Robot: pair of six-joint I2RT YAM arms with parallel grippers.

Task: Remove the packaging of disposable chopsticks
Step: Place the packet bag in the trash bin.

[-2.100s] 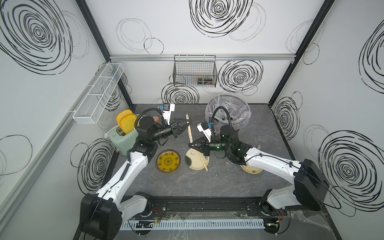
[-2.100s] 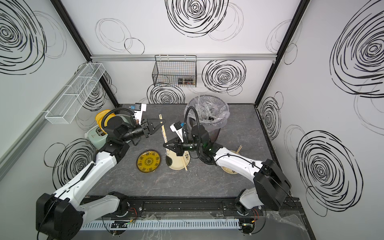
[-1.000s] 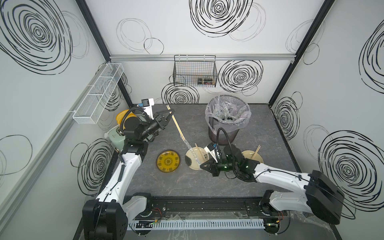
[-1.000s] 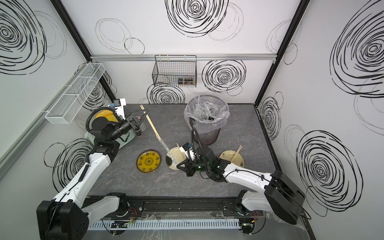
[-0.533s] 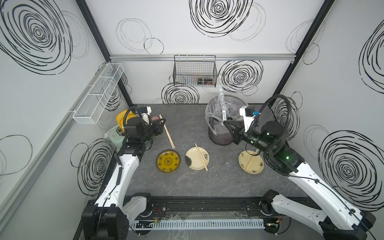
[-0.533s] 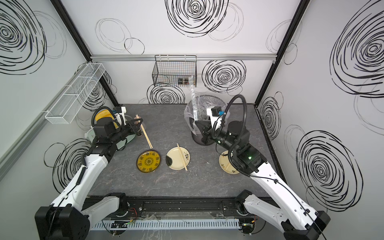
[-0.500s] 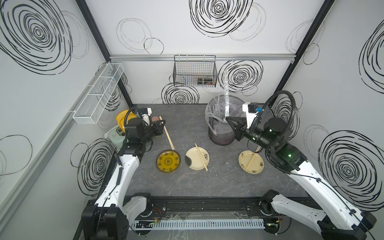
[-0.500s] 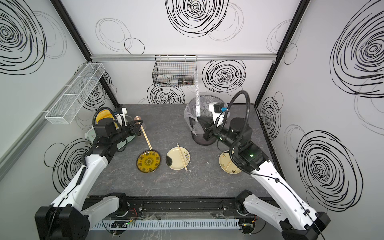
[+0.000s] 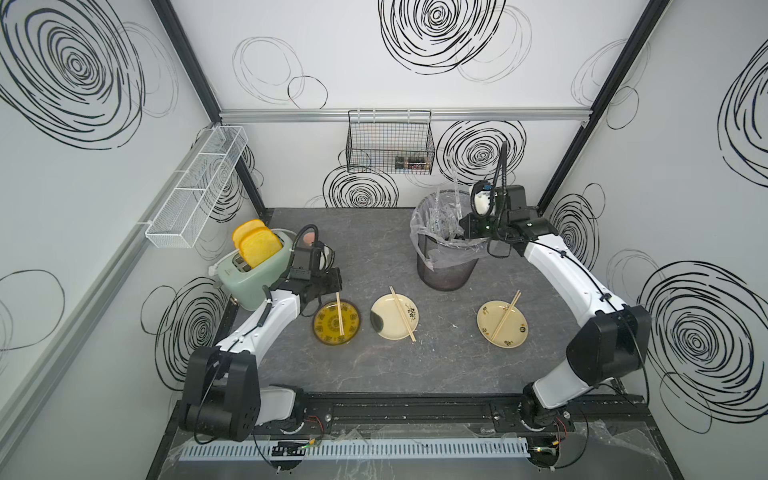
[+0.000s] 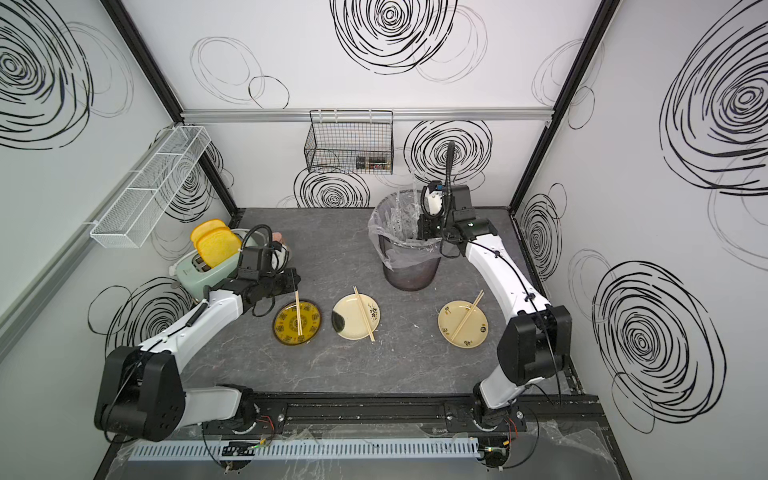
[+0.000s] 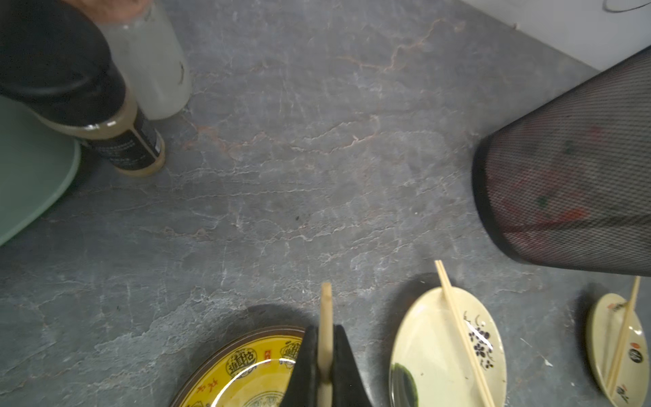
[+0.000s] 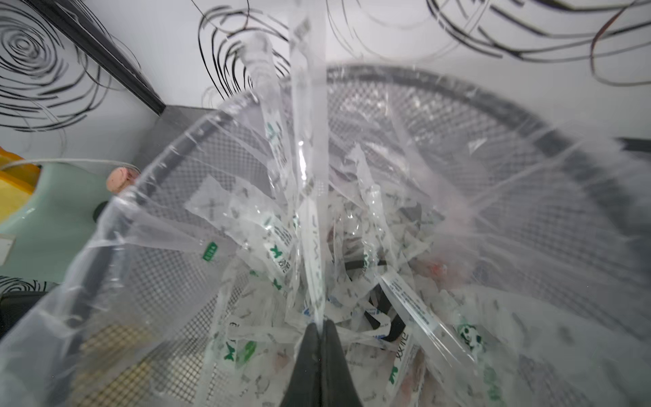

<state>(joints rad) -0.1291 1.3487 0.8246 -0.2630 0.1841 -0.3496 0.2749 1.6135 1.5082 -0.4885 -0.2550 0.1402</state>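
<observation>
Far left there's a mint toaster (image 9: 253, 278) with two yellow toast slices (image 9: 257, 247) sticking out and a couple of bottles (image 11: 123, 144) just beside it; next comes the left gripper (image 11: 324, 331), jaws pressed onto one end of a bare chopstick pair (image 9: 340, 316) that reaches out over the yellow plate (image 9: 318, 322) (can't tell whether the far tip actually touches it); then the cream plate (image 9: 384, 328) with the dark blotch has a second pair (image 9: 402, 314) laid diagonally across it, both ends poking past the rim; behind that and a bit to the right stands the black mesh bin (image 9: 444, 270) with a clear liner (image 9: 417, 230), stuffed with crumpled empty sleeves (image 12: 274, 246); the right gripper (image 12: 320, 329) hangs over the bin's mouth, jaws squeezed together on one clear sleeve (image 12: 310, 158) that stands up past the rim; last, the pale plate (image 9: 515, 332) on the right carries a third pair (image 9: 505, 316) at a slant; all three pairs look like bare wood.
</observation>
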